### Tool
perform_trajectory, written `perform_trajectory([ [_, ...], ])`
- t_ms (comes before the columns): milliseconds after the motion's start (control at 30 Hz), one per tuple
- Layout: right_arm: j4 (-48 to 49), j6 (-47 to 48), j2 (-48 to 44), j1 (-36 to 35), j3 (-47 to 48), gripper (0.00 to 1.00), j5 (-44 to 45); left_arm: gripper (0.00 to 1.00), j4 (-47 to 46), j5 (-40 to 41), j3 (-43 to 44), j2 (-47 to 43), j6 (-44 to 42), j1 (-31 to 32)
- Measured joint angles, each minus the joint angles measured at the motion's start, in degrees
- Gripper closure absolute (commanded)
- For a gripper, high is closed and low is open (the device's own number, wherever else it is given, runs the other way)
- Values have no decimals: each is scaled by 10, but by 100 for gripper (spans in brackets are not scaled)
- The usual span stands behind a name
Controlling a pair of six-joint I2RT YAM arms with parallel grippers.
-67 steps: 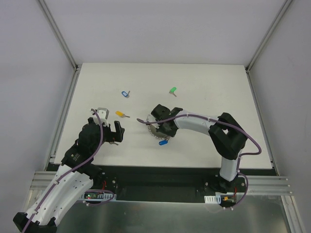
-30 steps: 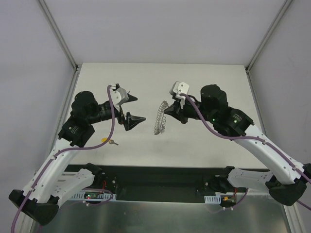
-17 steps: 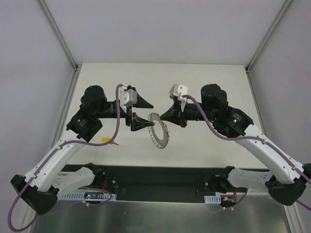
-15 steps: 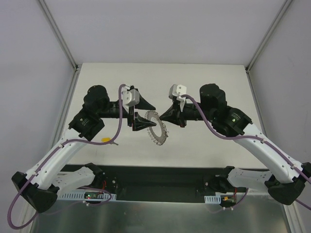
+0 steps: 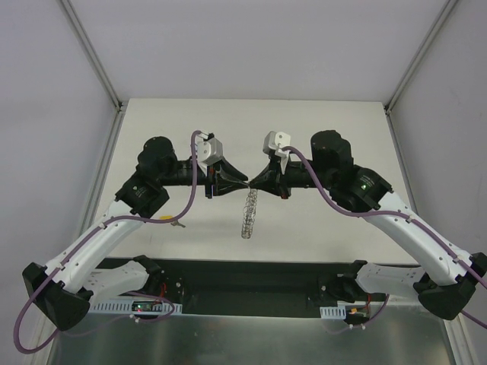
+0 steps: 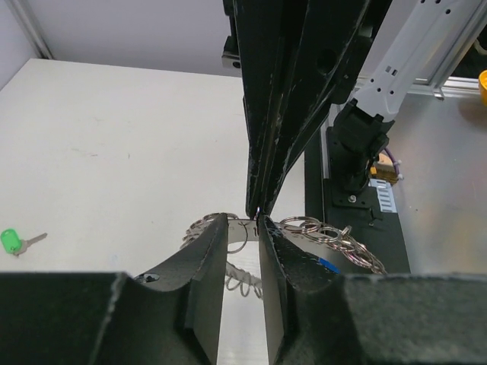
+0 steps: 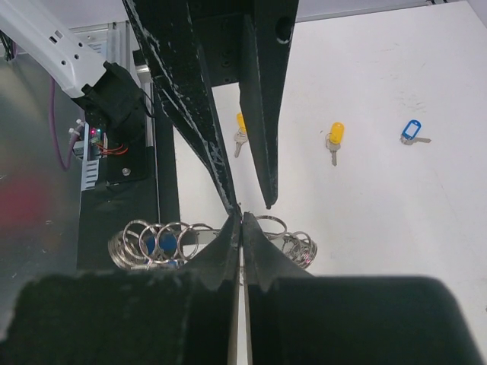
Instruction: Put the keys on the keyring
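Table [image 5: 327, 129]: one, white. Both arms reach in over its middle, tips nose to nose in the air.

Toward the left end of the near edge, top view: one yellow-orange key [image 5: 165, 219] flat on the table, partly behind the left arm's cable.

Left gripper [image 5: 242, 185]: its fingers [image 6: 204, 262] stand a narrow gap apart. The keyring's rim crosses that gap in the left wrist view. Whether the pads bear on the metal, cannot tell.

Keyring [image 5: 248, 214]: one, off the table. It hangs edge-on to the top camera, below the point where the two grippers meet. It carries a row of small rings [image 7: 152, 237], too overlapped to count. One blue head shows among them, as far as I can make out.

Right gripper [image 5: 256, 185]: fingers pressed together with no gap, pinching the keyring's top edge. The ring hangs from this grip.

Loose keys on the table, by wrist views:
- green key [image 6: 11, 241]: one, well apart from the ring.
- yellow-orange keys: two, near each other [image 7: 240, 128] [image 7: 335, 135]. One may be the key noted in the top view.
- blue key [image 7: 411, 130]: one, beyond the second yellow-orange one.

Tally of loose keys: four.
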State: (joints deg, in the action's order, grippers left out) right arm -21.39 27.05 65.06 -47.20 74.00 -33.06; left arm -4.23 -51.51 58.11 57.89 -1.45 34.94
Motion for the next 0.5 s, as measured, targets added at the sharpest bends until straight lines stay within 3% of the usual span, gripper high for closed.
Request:
perform_trajectory([
  [500,18,-16,0,3,0,99,0,82,-83,10,-56,-9,73,0],
])
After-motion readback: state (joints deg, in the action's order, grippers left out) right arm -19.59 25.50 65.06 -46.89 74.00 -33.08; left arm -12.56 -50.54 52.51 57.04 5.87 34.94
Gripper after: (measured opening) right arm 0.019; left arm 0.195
